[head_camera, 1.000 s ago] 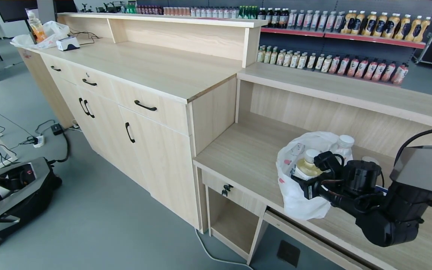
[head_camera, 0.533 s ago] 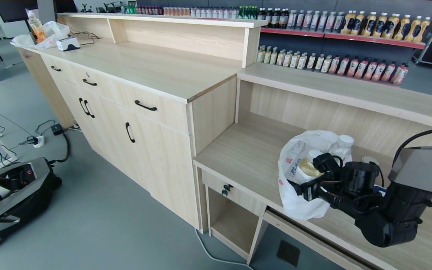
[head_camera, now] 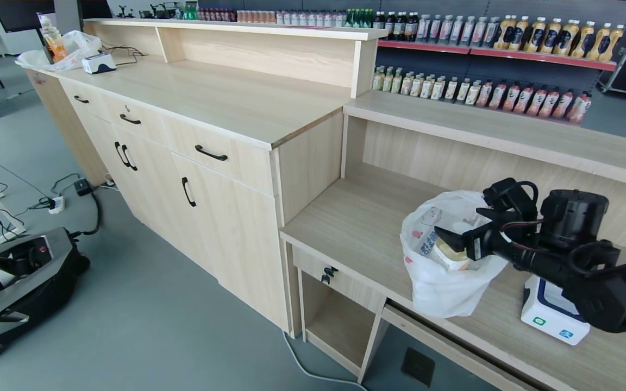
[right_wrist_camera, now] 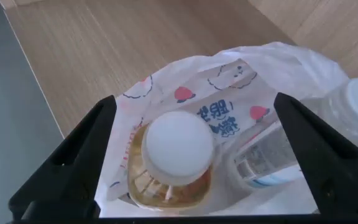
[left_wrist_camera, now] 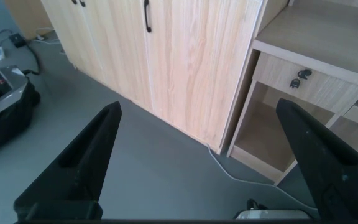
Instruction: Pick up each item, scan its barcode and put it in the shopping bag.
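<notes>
Now the right end effector hangs spread wide, empty, above the shopping bag.

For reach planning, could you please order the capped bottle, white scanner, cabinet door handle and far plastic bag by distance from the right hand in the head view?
1. Capped bottle, in the shopping bag under the right hand.
2. White scanner, on the counter, right side.
3. Cabinet door handle, left.
4. Far plastic bag, far left.

Packed bottles across the shopping bag mouth; free counter leftward.
</notes>
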Robot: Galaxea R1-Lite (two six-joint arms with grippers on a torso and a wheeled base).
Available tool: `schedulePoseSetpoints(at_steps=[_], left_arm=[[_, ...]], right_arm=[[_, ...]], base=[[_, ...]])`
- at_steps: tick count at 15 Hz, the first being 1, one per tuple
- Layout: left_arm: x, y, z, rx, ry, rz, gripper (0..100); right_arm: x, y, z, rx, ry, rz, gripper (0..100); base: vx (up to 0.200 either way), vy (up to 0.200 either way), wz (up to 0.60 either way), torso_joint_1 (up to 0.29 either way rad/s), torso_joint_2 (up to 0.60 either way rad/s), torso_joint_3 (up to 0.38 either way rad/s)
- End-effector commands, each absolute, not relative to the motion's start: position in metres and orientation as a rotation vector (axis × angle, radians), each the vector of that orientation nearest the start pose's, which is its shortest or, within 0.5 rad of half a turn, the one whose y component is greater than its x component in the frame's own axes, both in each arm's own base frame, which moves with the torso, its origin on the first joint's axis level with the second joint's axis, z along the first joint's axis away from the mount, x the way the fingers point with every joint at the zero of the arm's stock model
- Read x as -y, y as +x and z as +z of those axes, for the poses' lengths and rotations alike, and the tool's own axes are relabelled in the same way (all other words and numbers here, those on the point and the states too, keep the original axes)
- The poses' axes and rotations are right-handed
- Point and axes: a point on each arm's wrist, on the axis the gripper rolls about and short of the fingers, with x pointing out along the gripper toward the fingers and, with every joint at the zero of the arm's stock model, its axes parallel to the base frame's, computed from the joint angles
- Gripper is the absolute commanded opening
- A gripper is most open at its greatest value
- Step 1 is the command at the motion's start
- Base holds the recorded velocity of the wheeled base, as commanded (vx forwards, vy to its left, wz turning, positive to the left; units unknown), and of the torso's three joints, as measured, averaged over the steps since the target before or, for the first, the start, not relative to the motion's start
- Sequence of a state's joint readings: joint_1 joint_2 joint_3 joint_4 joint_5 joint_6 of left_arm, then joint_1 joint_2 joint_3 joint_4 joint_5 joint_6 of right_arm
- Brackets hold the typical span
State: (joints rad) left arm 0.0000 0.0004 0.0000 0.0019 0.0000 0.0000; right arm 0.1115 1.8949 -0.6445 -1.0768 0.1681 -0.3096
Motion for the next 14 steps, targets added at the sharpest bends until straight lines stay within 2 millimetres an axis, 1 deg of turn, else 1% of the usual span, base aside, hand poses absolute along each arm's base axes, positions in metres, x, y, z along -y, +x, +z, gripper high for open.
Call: schedulePoseSetpoints(at_steps=[1,3,5,6,8,9,10,11,12,13,14], left_arm=[[0.0,-0.023,0.075,-0.003,0.0,0.0,100],[0.0,-0.023,0.075,-0.003,0.0,0.0,100],[0.0,-0.023,0.075,-0.002,0.0,0.0,100],[0.0,-0.023,0.075,-0.003,0.0,0.0,100],[0.0,-0.023,0.075,-0.002,0.0,0.0,100],[0.0,-0.023,0.075,-0.002,0.0,0.0,100],[0.0,-0.023,0.075,-0.003,0.0,0.0,100],[0.0,-0.023,0.075,-0.002,0.0,0.0,100],[0.0,-0.023,0.075,-0.002,0.0,0.0,100],[0.0,-0.023,0.075,-0.002,0.0,0.0,100],[0.0,-0.023,0.075,-0.003,0.0,0.0,100]], right_arm=[[-0.013,0.284,0.162,-0.076,-0.416,0.223,100],[-0.007,0.269,0.176,-0.05,-0.429,0.19,100],[-0.005,0.245,0.206,0.024,-0.434,0.167,100],[-0.005,0.234,0.217,0.053,-0.433,0.162,100],[-0.005,0.199,0.247,0.11,-0.411,0.151,100],[-0.005,0.188,0.256,0.118,-0.395,0.15,100],[-0.005,0.175,0.263,0.117,-0.369,0.149,100],[-0.005,0.168,0.265,0.112,-0.354,0.149,100],[-0.004,0.156,0.268,0.105,-0.333,0.123,100],[-0.002,0.15,0.269,0.094,-0.298,0.058,100],[-0.002,0.146,0.27,0.092,-0.274,0.036,100]], base=[[0.0,0.0,0.0,0.0,0.0,0.0],[0.0,0.0,0.0,0.0,0.0,0.0],[0.0,0.0,-0.6,0.0,0.0,0.005],[0.0,0.0,-0.6,0.002,0.0,0.002],[0.0,0.0,-0.6,0.005,0.0,0.005],[0.0,0.0,-0.6,0.007,0.0,0.002],[0.0,0.0,-0.6,-0.002,0.0,0.007],[0.0,0.0,-0.6,-0.002,0.0,0.007],[0.0,0.0,-0.6,0.002,0.0,0.002],[0.0,0.0,-0.6,0.002,0.0,0.002],[0.0,0.0,-0.6,0.012,0.0,0.007]])
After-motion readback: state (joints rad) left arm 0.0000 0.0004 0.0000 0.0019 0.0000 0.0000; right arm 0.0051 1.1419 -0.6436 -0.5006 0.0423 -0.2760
